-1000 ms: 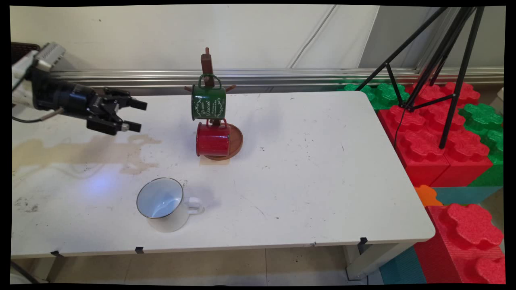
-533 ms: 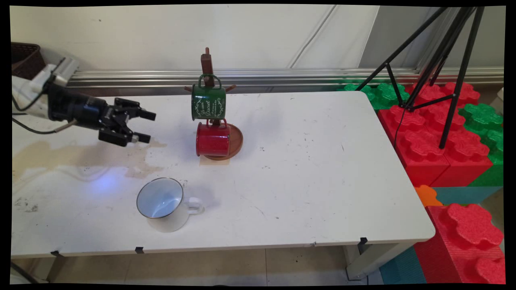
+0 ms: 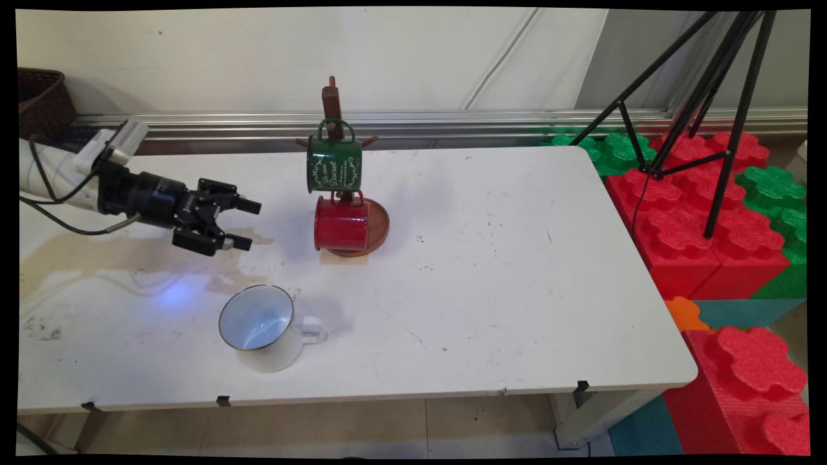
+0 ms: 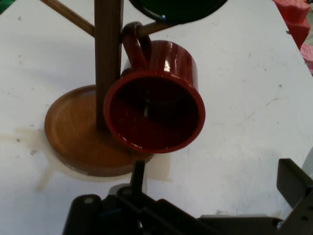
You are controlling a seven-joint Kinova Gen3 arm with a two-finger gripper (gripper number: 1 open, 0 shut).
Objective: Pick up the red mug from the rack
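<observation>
My black gripper point(image 3: 247, 225) hovers open over the left part of the white table point(image 3: 491, 271), fingers pointing right at the wooden mug tree point(image 3: 334, 103). A red mug point(image 3: 341, 223) hangs by its handle on a low peg, about a hand's width from my fingertips. In the hand view the red mug point(image 4: 155, 103) shows its open mouth straight ahead, beside the tree's post point(image 4: 107, 58) and round base point(image 4: 78, 132). A green mug point(image 3: 334, 164) hangs above the red one. A white enamel mug point(image 3: 261, 326) stands on the table below my gripper, handle to the right.
A brownish shadow point(image 3: 116, 248) spreads on the table under the arm. A black tripod point(image 3: 711, 97) and red and green foam blocks point(image 3: 711, 213) stand past the table's right edge. A dark basket point(image 3: 39, 97) sits at the far left by the wall.
The gripper has moved right and a little down, closer to the red mug, still open. The mugs and the tree have not moved.
</observation>
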